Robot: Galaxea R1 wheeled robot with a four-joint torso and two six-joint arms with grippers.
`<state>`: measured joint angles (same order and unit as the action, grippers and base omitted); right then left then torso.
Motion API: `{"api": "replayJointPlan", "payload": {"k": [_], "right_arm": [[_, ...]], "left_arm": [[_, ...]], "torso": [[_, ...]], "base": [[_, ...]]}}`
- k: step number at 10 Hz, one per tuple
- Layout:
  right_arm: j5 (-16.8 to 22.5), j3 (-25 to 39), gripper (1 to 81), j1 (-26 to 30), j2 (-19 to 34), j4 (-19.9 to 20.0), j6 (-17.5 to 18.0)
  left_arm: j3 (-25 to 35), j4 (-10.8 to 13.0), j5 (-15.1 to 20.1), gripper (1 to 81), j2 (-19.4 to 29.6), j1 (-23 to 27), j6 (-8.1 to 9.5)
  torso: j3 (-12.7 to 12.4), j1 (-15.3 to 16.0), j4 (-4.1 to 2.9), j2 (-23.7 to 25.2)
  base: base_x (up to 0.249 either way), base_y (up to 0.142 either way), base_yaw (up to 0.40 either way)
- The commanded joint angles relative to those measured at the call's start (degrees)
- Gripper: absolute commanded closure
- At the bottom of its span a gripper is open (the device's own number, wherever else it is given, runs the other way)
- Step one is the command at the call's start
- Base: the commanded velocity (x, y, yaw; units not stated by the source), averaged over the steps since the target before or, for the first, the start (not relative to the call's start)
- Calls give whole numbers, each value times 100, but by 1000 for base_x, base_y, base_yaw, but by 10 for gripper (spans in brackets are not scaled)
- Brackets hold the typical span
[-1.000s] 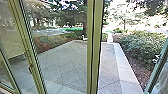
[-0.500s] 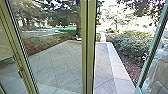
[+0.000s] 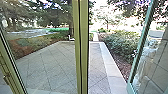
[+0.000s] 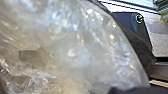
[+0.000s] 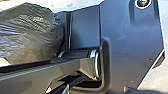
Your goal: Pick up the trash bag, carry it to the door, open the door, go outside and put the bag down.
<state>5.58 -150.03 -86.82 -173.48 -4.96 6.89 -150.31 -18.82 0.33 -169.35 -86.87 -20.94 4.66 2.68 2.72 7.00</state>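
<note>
Two upright green strips, set side by side, make up the middle post (image 3: 81, 50) of the glass doorway, and to the right of this post an opening gives onto the yard. A teal-framed door (image 3: 140, 42) stands open farther to the right of the post, a pale, blurred shape (image 3: 145, 62) showing in its glass. Between the post and that door are a light stone edging (image 3: 113, 75) and leafy shrubs (image 3: 121, 46). Left of the post, paving (image 3: 53, 65) shows through a pane, with trees (image 3: 50, 13) beyond it and another green upright (image 3: 11, 67) at the far left. The trash bag (image 4: 82, 50), crinkled clear plastic, looms large and close in the left wrist view; dark, wrinkled plastic (image 5: 32, 32) lies near the robot's body in the right wrist view, and whether it is the same bag I cannot tell. Nor can I tell whether the left gripper or the right gripper is wide, narrow or holding anything.
</note>
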Motion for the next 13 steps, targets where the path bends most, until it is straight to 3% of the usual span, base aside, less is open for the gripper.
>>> {"api": "replayJointPlan", "payload": {"k": [1,7,13], "right_arm": [[338,71,10,274,-110,-93,-38],[338,71,10,274,-128,-110,-38],[338,54,10,274,-136,-137,-38]], "left_arm": [[19,54,363,811,33,272,-24],[19,45,363,811,33,280,-24],[19,-25,363,811,59,280,-24]], "torso": [[0,0,0,0],[0,0,0,0],[0,0,0,0]], "base": [[0,0,-207],[0,0,-156],[0,0,0]]}}
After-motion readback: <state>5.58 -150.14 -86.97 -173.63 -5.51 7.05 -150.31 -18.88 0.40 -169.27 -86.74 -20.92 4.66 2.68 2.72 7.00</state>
